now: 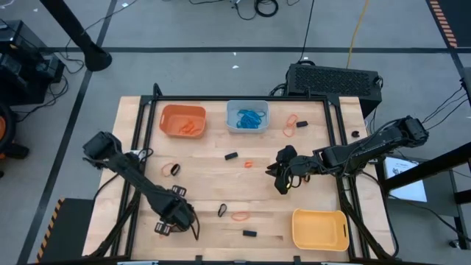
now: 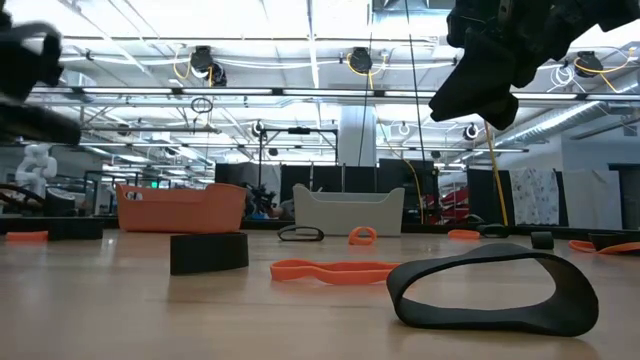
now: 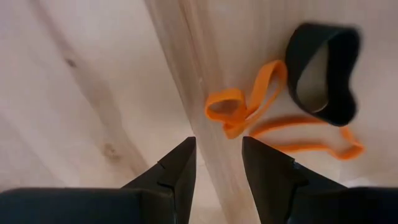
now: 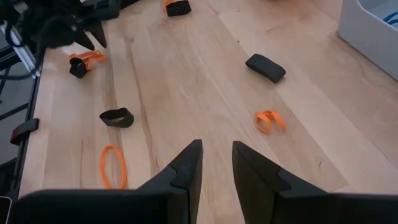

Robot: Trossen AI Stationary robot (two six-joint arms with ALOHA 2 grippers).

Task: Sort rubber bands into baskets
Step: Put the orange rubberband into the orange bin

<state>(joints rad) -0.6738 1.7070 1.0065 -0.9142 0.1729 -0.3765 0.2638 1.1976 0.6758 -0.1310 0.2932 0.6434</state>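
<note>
Bands (image 1: 240, 216) are thin loops, orange and black, scattered on the table (image 1: 206, 173); both hands (image 3: 217, 163) (image 4: 216, 155) are slightly open, empty.

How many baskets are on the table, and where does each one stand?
3. The orange basket and the blue-grey basket stand side by side along the table's far edge; the yellow basket stands at the near right corner. None seems hidden.

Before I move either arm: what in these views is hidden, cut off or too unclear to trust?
- Yellow basket: seen only in the high view; its inside looks bare, though a thin band would be too small to spot.
- Blue-grey basket, low view: its wall hides the contents; the orange basket likewise.
- Right hand, low view: a dark silhouette cut off by the top edge.
- Left hand, high view: its own body hides the fingers.
</note>
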